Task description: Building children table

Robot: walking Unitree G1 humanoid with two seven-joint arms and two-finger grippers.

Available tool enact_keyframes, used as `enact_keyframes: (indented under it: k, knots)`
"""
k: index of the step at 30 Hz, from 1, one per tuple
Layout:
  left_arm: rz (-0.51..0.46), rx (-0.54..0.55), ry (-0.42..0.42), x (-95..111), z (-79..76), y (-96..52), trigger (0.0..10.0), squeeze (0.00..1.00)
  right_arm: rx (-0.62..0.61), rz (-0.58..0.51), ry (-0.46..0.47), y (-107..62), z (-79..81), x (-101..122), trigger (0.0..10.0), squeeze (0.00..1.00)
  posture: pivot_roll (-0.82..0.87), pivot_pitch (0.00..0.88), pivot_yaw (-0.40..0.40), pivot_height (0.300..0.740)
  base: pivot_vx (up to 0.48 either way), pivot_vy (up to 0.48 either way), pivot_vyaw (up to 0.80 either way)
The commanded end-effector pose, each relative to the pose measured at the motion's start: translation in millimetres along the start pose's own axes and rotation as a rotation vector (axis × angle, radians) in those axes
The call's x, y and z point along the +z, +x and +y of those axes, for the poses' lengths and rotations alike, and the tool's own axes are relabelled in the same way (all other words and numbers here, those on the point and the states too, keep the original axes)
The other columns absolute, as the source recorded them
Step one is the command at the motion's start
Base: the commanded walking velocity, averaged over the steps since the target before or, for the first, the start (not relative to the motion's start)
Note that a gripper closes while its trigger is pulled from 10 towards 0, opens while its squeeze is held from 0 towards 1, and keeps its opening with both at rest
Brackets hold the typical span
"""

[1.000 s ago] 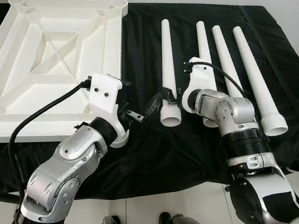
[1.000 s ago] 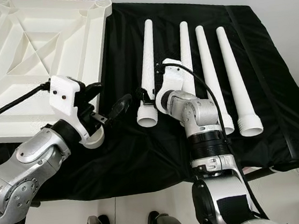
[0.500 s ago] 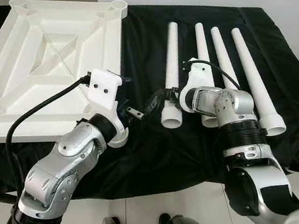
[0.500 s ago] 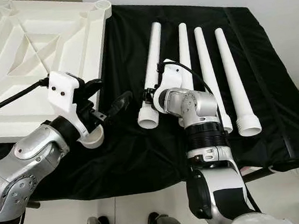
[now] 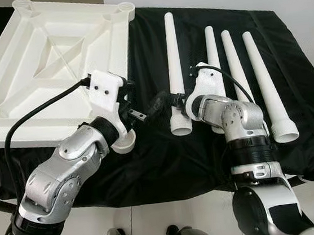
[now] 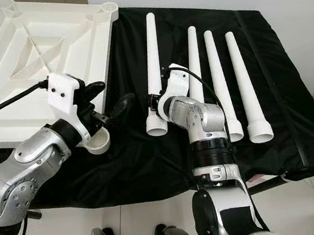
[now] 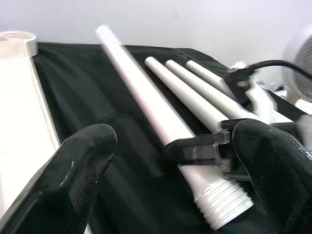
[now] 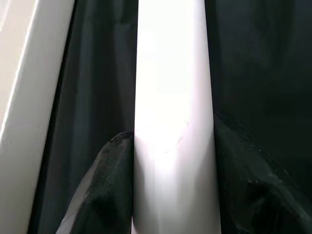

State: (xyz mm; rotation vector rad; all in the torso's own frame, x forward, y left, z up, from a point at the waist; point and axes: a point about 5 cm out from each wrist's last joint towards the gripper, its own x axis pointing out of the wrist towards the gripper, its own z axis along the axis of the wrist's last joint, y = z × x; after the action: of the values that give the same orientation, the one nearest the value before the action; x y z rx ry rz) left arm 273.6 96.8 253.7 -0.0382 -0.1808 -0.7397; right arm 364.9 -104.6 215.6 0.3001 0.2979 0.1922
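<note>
The right tool (image 5: 173, 101) pinches the leftmost white table leg (image 5: 172, 64), a smooth tapered plastic tube with a threaded wide end, lying on the black cloth (image 5: 161, 156) of the bench. The left tool (image 5: 144, 108) hovers just beside that leg's wide end, its fingers spread. Three more legs (image 5: 236, 68) lie beyond the leg, and the ribbed white tabletop (image 5: 42, 57) lies on its other side, upside down.

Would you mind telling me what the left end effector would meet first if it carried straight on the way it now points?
Most likely the table leg held by the right end effector. The left end effector is open and points at its threaded end, though depth is uncertain.
</note>
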Motion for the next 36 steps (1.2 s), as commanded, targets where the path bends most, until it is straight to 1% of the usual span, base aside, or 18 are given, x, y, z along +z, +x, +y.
enact_keyframes:
  k: [1,2,4,6,7,10,12,13,16,17,18,21,24,28,31,32,34,36]
  knots:
    - [-0.014,-0.204,-0.031,-2.1,-8.8,1.5,10.0,0.0,-0.091,-0.039,-0.03,-1.6,-19.3,-10.6,10.0,0.0,0.09,0.196,-0.087,0.74,0.0,0.0,0.0]
    - [-0.014,-0.204,-0.031,-2.1,-8.8,1.5,10.0,0.0,-0.091,-0.039,-0.03,-1.6,-19.3,-10.6,10.0,0.0,0.09,0.196,-0.087,0.74,0.0,0.0,0.0]
    - [-0.005,-0.208,-0.051,-7.4,-7.4,4.1,10.0,0.0,-0.115,-0.124,-0.063,-6.9,-28.0,-9.4,10.0,0.0,0.09,0.193,-0.087,0.74,0.0,0.0,0.0]
    - [-0.005,-0.208,-0.051,-7.4,-7.4,4.1,10.0,0.0,-0.115,-0.124,-0.063,-6.9,-28.0,-9.4,10.0,0.0,0.09,0.193,-0.087,0.74,0.0,0.0,0.0]
    - [0.002,-0.215,-0.086,-10.0,-6.8,6.1,10.0,1.0,-0.1,-0.152,-0.056,-10.1,-31.5,-10.3,10.0,0.0,0.08,0.186,-0.084,0.74,0.0,0.0,0.0]
    - [0.004,-0.232,-0.128,-12.3,-6.8,10.2,10.0,1.0,-0.037,-0.202,-0.045,-17.4,-37.2,-13.9,10.0,0.0,0.08,0.183,-0.078,0.74,0.0,0.0,0.0]
    - [0.005,-0.261,-0.162,-11.9,-9.4,12.7,10.0,1.0,0.007,-0.285,-0.074,-23.9,-38.3,-13.1,10.0,0.0,0.08,0.181,-0.072,0.74,0.0,0.0,0.0]
    - [0.006,-0.271,-0.167,-11.4,-10.6,14.6,10.0,1.0,0.032,-0.32,-0.085,-26.8,-37.9,-13.1,10.0,0.0,0.08,0.181,-0.072,0.74,0.0,0.0,0.0]
    - [0.008,-0.278,-0.166,-10.8,-11.7,16.5,10.0,1.0,0.057,-0.347,-0.094,-29.3,-37.3,-13.6,10.0,0.0,0.08,0.181,-0.072,0.74,0.0,0.0,0.0]
    - [0.007,-0.28,-0.166,-10.9,-11.7,17.0,10.0,0.0,0.062,-0.356,-0.097,-29.6,-37.2,-14.2,10.0,0.0,0.08,0.181,-0.072,0.74,0.0,0.0,0.0]
    - [0.002,-0.324,-0.214,-6.1,-14.0,23.7,10.0,0.0,0.148,-0.4,-0.13,-35.8,-29.2,-14.3,10.0,0.0,0.08,0.181,-0.065,0.74,0.0,0.0,0.0]
    - [0.007,-0.342,-0.235,-3.2,-14.7,30.2,10.0,0.0,0.192,-0.426,-0.137,-39.7,-25.2,-14.6,10.0,0.0,0.08,0.181,-0.065,0.74,0.0,0.0,0.0]
    - [0.006,-0.352,-0.229,-1.1,-15.1,33.5,10.0,0.0,0.211,-0.432,-0.141,-40.8,-23.9,-14.4,10.0,0.0,0.08,0.181,-0.065,0.74,0.0,0.0,0.0]
    - [-0.01,-0.388,-0.217,9.9,-14.8,45.2,10.0,0.0,0.28,-0.464,-0.159,-45.1,-17.7,-10.1,10.0,0.0,0.08,0.181,-0.065,0.74,0.0,0.0,0.0]
    - [-0.018,-0.4,-0.215,14.1,-14.4,48.1,10.0,0.0,0.315,-0.484,-0.16,-47.2,-14.5,-7.8,10.0,0.0,0.08,0.181,-0.065,0.74,0.0,0.0,0.0]
    - [-0.027,-0.417,-0.223,19.9,-13.7,51.1,10.0,0.0,0.362,-0.508,-0.179,-50.1,-9.1,-4.6,10.0,0.0,0.08,0.174,-0.067,0.74,0.0,0.0,0.0]
    - [-0.027,-0.417,-0.223,19.9,-13.7,51.1,10.0,0.0,0.362,-0.508,-0.179,-50.1,-9.1,-4.6,10.0,0.0,0.08,0.174,-0.067,0.74,0.0,0.0,0.0]
    - [-0.038,-0.435,-0.252,30.2,-11.5,57.4,10.0,0.0,0.444,-0.544,-0.219,-55.3,0.2,-0.1,10.0,0.0,0.08,0.171,-0.069,0.74,0.0,0.0,0.0]
